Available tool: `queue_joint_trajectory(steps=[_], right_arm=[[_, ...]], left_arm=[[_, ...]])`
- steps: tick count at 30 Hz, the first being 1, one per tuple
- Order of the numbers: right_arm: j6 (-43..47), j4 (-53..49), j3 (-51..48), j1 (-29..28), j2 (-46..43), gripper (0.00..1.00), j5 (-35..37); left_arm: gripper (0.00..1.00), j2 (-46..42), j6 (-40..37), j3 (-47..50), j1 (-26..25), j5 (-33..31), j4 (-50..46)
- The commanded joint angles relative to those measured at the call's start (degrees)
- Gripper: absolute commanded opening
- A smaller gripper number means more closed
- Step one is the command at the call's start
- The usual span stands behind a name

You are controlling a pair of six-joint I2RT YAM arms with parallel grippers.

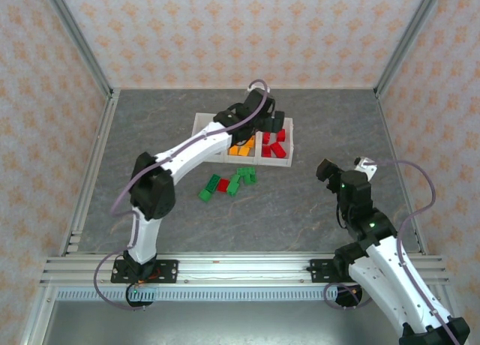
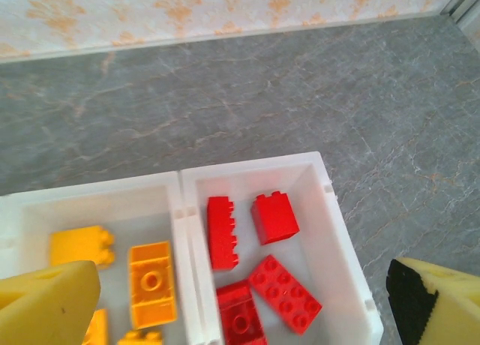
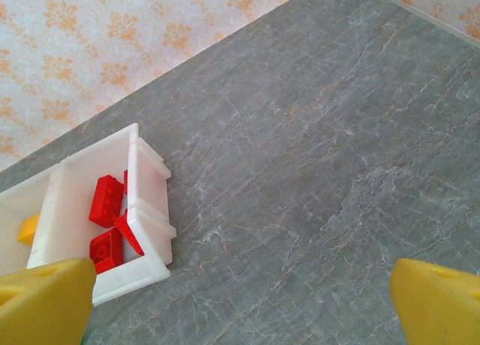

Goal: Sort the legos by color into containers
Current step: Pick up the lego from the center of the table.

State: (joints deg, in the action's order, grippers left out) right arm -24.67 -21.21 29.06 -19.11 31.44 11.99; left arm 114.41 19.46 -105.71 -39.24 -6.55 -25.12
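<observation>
Left claw (image 2: 244, 306) wide open, holding nothing, hanging over the bin (image 2: 341, 232) with the reds (image 2: 274, 217); right claw (image 3: 240, 307) is wide open and empty too.

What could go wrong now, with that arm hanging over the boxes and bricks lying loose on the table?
The loose red brick lies right beside the green bricks, so a grab for it could push or pick up a green one too. The open left gripper hangs high above the red bin. If it comes down there, a finger might catch a wall and shift the joined bins.
</observation>
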Motion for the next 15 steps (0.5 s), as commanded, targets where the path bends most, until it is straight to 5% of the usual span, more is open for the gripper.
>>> queue_joint_trajectory(steps=[1, 8, 15], right_arm=[[-0.6, -0.1, 1.7, -0.1, 0.2, 1.0, -0.1], [-0.7, 0.2, 1.3, 0.0, 0.1, 1.0, -0.8], [-1.3, 0.3, 0.9, -0.1, 0.2, 1.0, -0.9]], left_arm=[[0.99, -5.6, -2.0, 5.1, 0.4, -2.2, -3.0], [0.99, -15.6, -3.4, 20.0, -0.6, 0.8, -6.1], [0.91, -15.9, -3.9, 27.7, -5.9, -0.4, -13.2]])
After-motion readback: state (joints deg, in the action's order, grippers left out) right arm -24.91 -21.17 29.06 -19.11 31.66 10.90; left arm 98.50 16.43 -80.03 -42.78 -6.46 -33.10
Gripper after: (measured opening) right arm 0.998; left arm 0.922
